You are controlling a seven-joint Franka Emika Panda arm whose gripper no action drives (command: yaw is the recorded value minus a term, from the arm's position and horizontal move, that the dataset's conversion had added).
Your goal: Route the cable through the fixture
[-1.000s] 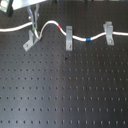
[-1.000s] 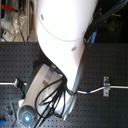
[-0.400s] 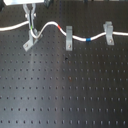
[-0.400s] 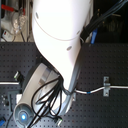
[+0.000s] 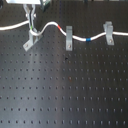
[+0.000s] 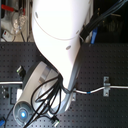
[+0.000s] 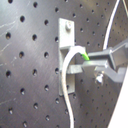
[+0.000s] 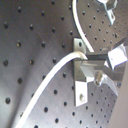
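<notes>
The white cable [image 5: 50,25] runs from the first exterior view's left edge across the board, with a red band [image 5: 62,27] and a blue band [image 5: 89,38]. My gripper [image 5: 31,21] is shut on the cable at its green band [image 7: 86,57], right above the slanted grey fixture [image 5: 30,40]. In the first wrist view the cable arcs over the fixture's forked top [image 7: 67,47]. In the second wrist view the cable [image 8: 50,82] reaches the fixture [image 8: 82,72] beside my fingers [image 8: 102,61]. Whether the cable sits between the prongs I cannot tell.
Two slimmer upright grey clips [image 5: 69,37] [image 5: 107,32] hold the cable further to the first exterior view's right. The black perforated board [image 5: 65,90] lies under everything. In the second exterior view the arm [image 6: 60,40] hides the fixture; one clip [image 6: 106,85] shows fully, the other partly.
The arm has shifted slightly in the second exterior view. The gripper stays over the fixture, still shut on the cable.
</notes>
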